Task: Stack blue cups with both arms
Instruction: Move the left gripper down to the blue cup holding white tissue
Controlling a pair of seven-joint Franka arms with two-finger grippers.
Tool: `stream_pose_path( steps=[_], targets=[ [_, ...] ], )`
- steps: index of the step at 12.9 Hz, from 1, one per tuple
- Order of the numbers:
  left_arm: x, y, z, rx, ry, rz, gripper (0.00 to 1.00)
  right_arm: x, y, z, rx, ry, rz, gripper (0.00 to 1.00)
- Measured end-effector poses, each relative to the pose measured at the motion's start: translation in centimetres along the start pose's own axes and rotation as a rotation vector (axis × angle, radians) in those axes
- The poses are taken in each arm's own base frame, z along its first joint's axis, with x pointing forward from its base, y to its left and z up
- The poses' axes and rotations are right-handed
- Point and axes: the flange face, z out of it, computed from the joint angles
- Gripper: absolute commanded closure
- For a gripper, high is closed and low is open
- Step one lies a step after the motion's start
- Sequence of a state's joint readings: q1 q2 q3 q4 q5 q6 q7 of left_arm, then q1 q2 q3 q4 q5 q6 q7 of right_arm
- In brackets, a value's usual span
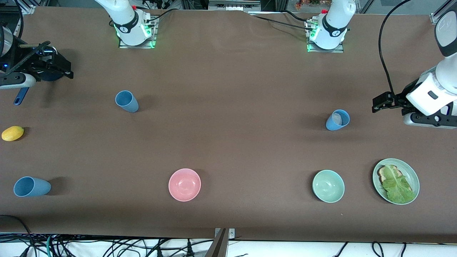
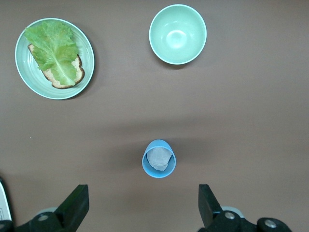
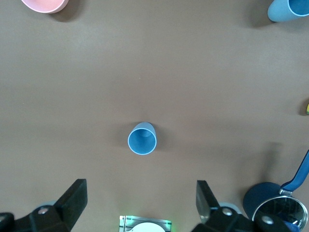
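Three blue cups stand on the brown table. One cup (image 1: 126,101) (image 3: 142,138) is toward the right arm's end, and my right gripper (image 1: 59,67) (image 3: 140,200) hangs open, off to the side of it at the table's end. A second cup (image 1: 337,120) (image 2: 159,158), with something whitish inside, is toward the left arm's end. My left gripper (image 1: 382,101) (image 2: 142,205) is open beside it and apart from it. The third cup (image 1: 31,186) (image 3: 288,8) sits nearer the front camera at the right arm's end. Neither gripper holds anything.
A pink bowl (image 1: 184,184) and a pale-green bowl (image 1: 328,186) (image 2: 177,34) sit nearer the front camera. A green plate (image 1: 411,174) (image 2: 29,72) with bread and lettuce lies by the green bowl. A yellow fruit (image 1: 12,133) and a blue-handled pot (image 3: 280,212) are near the right gripper.
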State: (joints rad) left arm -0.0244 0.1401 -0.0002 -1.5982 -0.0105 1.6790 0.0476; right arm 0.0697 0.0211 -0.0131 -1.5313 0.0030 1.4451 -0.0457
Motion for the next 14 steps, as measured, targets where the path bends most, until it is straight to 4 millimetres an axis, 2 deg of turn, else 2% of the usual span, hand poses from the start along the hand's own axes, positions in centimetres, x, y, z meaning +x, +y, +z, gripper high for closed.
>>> stream_pose_path(
  steps=[3, 7, 10, 14],
  targets=[
    [0.5, -0.1, 1.8, 0.001, 0.012, -0.001, 0.0, 0.0, 0.0, 0.0, 0.0, 0.0, 0.0, 0.0],
    [0.7, -0.2, 5.9, 0.001, 0.021, -0.003, 0.0, 0.0, 0.0, 0.0, 0.0, 0.0, 0.0, 0.0],
    [0.4, -0.3, 9.7, 0.002, 0.029, -0.005, 0.0, 0.0, 0.0, 0.0, 0.0, 0.0, 0.0, 0.0],
    [-0.2, -0.4, 13.2, 0.003, 0.043, -0.007, 0.0, 0.0, 0.0, 0.1, 0.0, -0.003, 0.0, 0.0]
  ],
)
